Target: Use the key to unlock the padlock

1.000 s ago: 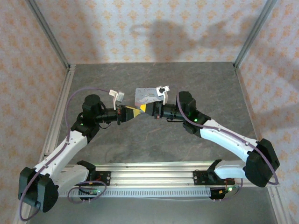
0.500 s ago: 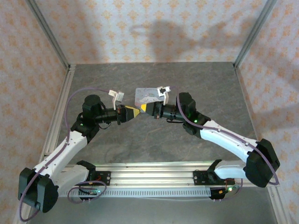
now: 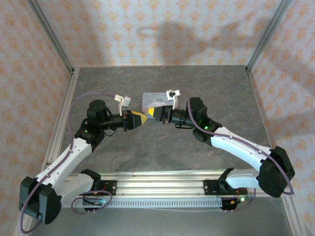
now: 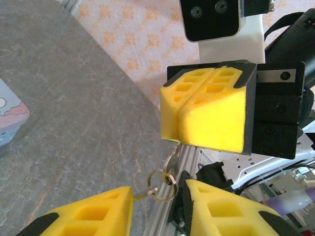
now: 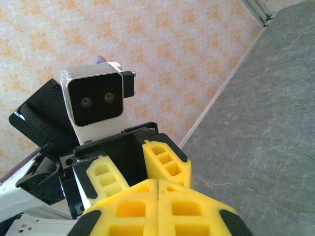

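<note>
My right gripper (image 4: 206, 110) is shut on the key (image 4: 173, 158), a thin pale metal piece that sticks out below its yellow pads. Two wire rings (image 4: 162, 186) hang from the key. My left gripper (image 4: 157, 206) is open, its two yellow fingers standing apart on either side of the rings without pinching them. From above, the left gripper (image 3: 141, 118) and right gripper (image 3: 154, 113) meet tip to tip over the middle of the table. The right wrist view has the right gripper (image 5: 157, 196) with pads pressed together, facing the left gripper (image 5: 135, 169). The padlock is hidden.
A pastel blue-pink tin (image 3: 153, 101) lies on the grey table just behind the two grippers; its corner (image 4: 10, 118) is at the left edge of the left wrist view. Aluminium rails (image 3: 64, 113) and patterned walls border the table.
The left gripper's fingers have parted from shut to open, letting go of the key. The right gripper stays shut on it. Both arms have barely moved.
</note>
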